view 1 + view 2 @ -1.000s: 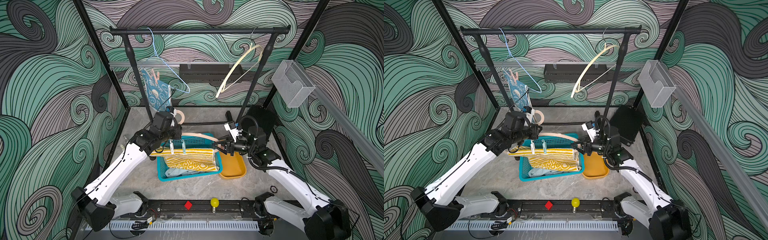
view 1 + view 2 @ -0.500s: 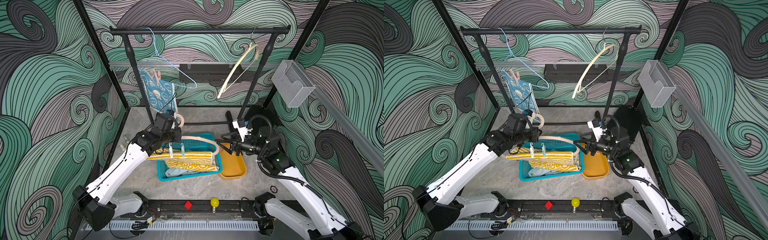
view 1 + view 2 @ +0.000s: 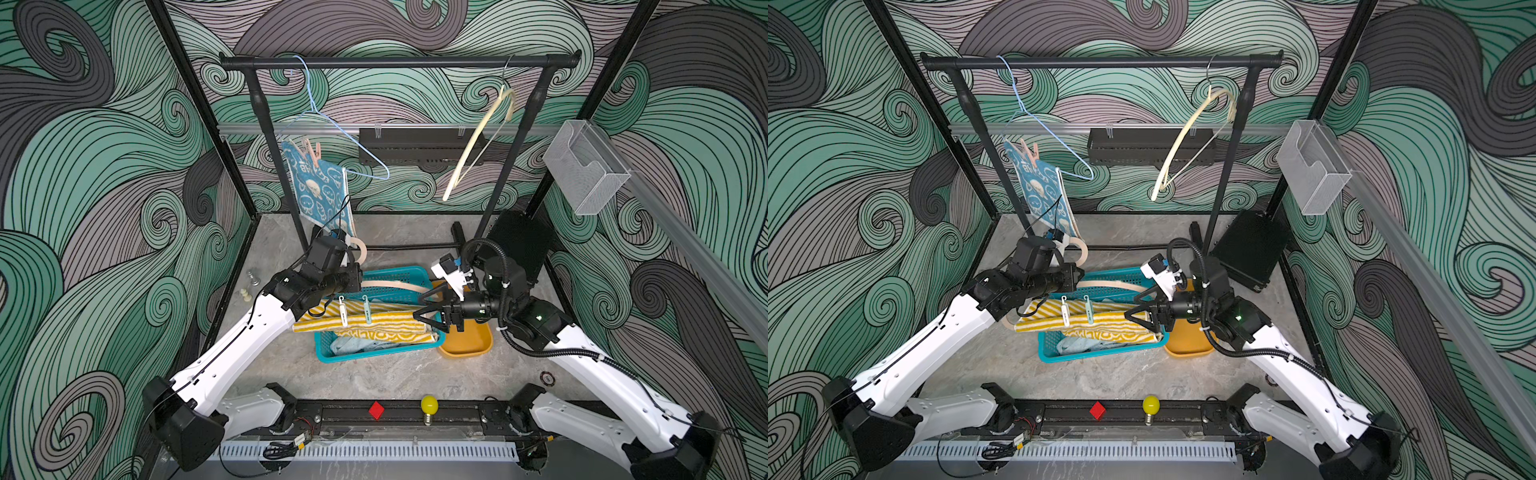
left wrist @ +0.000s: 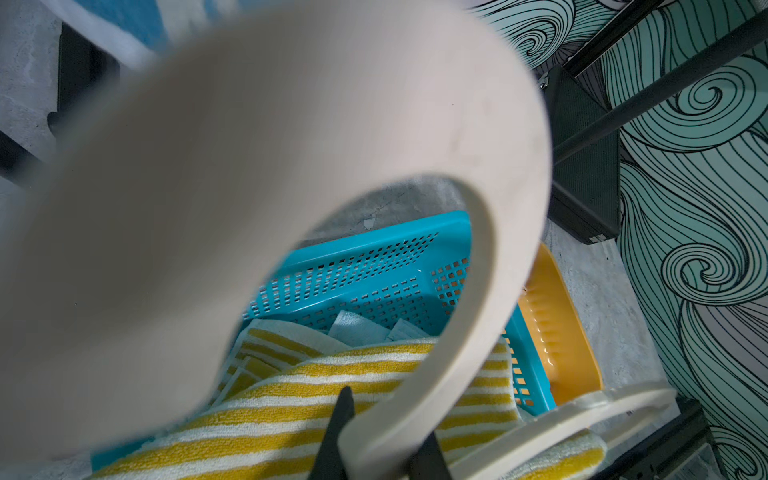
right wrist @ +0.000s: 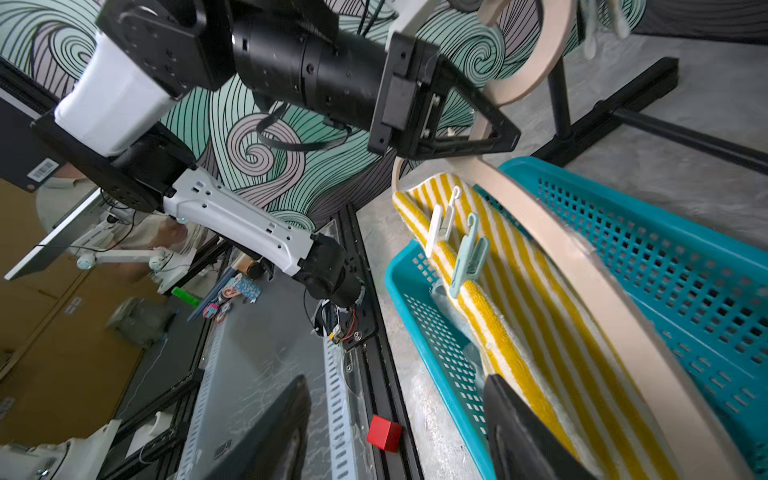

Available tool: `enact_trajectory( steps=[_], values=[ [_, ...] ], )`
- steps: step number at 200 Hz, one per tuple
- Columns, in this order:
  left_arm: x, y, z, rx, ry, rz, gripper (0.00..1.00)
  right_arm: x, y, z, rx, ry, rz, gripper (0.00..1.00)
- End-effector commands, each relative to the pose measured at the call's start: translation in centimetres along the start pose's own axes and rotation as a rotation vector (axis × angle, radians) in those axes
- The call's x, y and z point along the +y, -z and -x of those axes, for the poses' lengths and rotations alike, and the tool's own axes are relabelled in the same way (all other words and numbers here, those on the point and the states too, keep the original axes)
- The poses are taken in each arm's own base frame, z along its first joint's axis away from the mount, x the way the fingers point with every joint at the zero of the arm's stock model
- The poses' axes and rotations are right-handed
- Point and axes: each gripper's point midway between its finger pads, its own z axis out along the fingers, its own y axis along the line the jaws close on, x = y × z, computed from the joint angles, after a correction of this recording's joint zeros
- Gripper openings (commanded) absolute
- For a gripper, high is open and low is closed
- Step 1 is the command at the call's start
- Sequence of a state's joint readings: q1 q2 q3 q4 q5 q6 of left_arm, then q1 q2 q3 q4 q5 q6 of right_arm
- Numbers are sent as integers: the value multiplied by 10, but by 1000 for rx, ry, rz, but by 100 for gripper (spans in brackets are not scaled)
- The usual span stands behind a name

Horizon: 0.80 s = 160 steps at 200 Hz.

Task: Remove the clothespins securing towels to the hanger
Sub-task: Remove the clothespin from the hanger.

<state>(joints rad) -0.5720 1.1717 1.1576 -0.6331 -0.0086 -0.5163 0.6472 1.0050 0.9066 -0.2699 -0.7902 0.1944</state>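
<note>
While the left gripper [image 3: 357,281] is pinched tight on the cream hanger [image 3: 395,286] and holds it over the teal basket [image 3: 328,358], the right gripper [image 3: 417,306] has its jaws apart with nothing in them. It is right at the other end of the yellow striped towel [image 3: 386,321]. That towel is folded over the hanger's bottom bar. A white clothespin [image 3: 343,309] and a pale teal clothespin [image 3: 367,309] are clipped on it side by side, near the left gripper. A pale blue towel [image 3: 353,345] lies down in the basket. Up on the black rack [image 3: 399,62], a blue bunny towel [image 3: 320,191] hangs from a blue wire hanger [image 3: 345,133], pinned by two pinkish clothespins [image 3: 311,150].
</note>
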Motion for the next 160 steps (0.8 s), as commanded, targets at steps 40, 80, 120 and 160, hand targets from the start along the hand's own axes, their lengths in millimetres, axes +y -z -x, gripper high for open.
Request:
enact_trajectory(
  steps=[40, 80, 120, 160],
  values=[
    [-15, 11, 7, -45, 32, -75, 0, -7, -44, -4, 64, 37, -46, 65],
    [-18, 11, 7, -43, 30, -88, 0, -17, -72, -3, 102, 42, -100, 66],
    [-19, 10, 8, -35, 39, -82, 0, -34, -94, -3, 140, 46, -182, 67],
    [-21, 10, 10, -24, 40, -76, 0, -43, -111, -5, 163, 37, -210, 66]
  ],
)
